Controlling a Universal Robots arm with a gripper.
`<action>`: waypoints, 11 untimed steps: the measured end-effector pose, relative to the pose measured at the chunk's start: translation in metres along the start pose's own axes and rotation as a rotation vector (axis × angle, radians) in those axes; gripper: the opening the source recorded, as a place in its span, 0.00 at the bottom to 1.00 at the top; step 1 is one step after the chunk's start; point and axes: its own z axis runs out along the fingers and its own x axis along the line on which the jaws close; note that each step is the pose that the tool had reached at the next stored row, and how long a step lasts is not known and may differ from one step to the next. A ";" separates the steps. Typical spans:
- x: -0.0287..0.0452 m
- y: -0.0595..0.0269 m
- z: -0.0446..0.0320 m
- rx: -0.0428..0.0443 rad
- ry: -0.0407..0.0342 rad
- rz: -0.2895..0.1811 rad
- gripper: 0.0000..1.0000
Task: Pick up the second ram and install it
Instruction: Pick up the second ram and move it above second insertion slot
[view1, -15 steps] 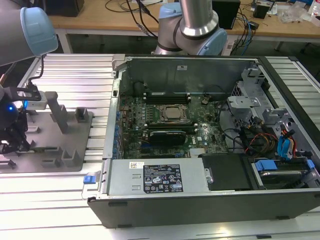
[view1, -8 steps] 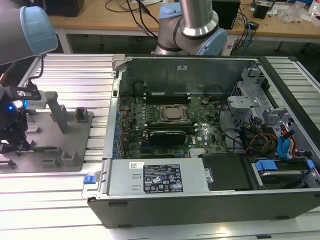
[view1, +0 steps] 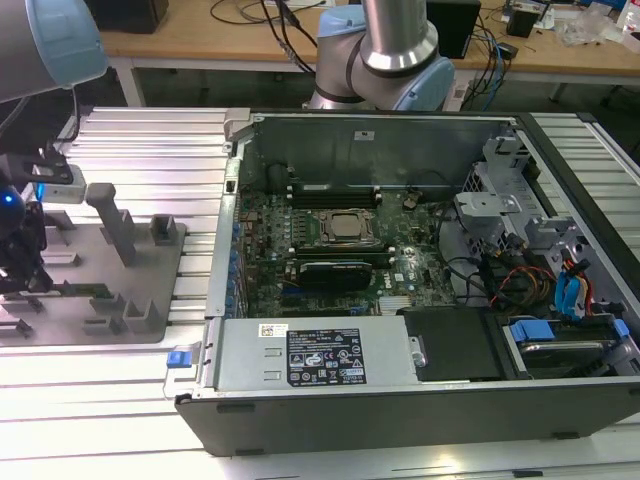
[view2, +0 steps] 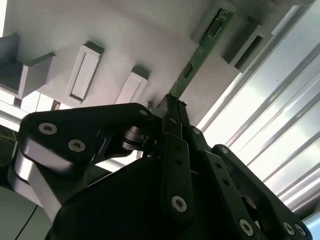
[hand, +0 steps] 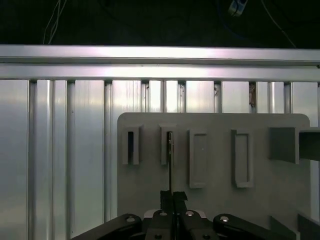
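The second ram (view2: 200, 50) is a thin green stick lying along the grey fixture plate (view2: 140, 35). Its far end rests against a grey block. In the first wrist view the ram (hand: 170, 162) shows edge-on, running from a fixture slot to the fingertips. My gripper (view2: 170, 107) is shut on the ram's near end, and the black fingers (hand: 173, 196) are pressed together around it. In the exterior view the gripper (view1: 25, 275) hangs low over the fixture (view1: 140, 270) at that view's left, with the green stick (view1: 88, 290) beside it.
An open computer case (view1: 230, 150) stands in the exterior view's middle, with a motherboard, silver processor (view1: 345, 228) and long black slots (view1: 335, 190) inside. Upright grey blocks (view1: 115, 225) rise from the fixture. The table is ribbed aluminium (hand: 65, 150). Cables and drive bays fill the case's right.
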 end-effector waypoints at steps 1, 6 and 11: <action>-0.0002 0.0002 -0.0061 0.0000 0.0000 0.000 0.09; -0.0013 0.0012 -0.0377 0.0002 0.0001 0.000 0.09; -0.0020 0.0018 -0.0589 0.0059 0.0011 0.000 0.09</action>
